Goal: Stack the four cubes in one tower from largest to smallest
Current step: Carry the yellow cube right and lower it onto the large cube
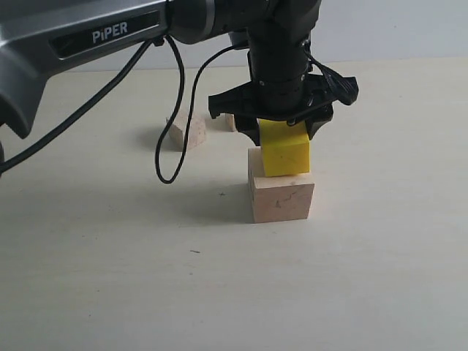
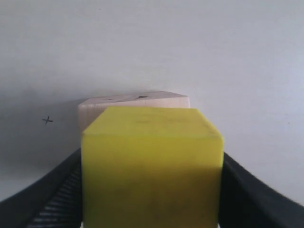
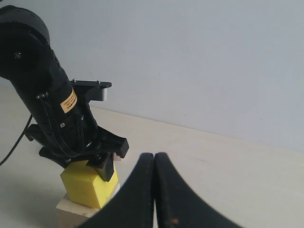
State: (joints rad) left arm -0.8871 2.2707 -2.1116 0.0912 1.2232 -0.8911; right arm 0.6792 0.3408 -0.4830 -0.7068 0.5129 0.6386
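The large pale wooden cube (image 1: 281, 199) stands on the table, a dark crack on its front face. The yellow cube (image 1: 287, 153) sits on its top face, slightly tilted and set toward the right. My left gripper (image 1: 281, 135) comes down from above and is shut on the yellow cube (image 2: 152, 166), a black finger (image 2: 47, 202) on each side. Past it in the left wrist view shows the large cube's top (image 2: 133, 100). My right gripper (image 3: 155, 159) is shut with nothing in it, out of the exterior view, and looks at the yellow cube (image 3: 88, 187) from a distance.
A small beige wooden cube (image 1: 186, 131) lies behind and to the left, partly crossed by the black cable (image 1: 175, 95). Another small wooden piece (image 1: 221, 122) peeks out behind the left gripper. The pale table (image 1: 365, 278) runs to a wall at the back.
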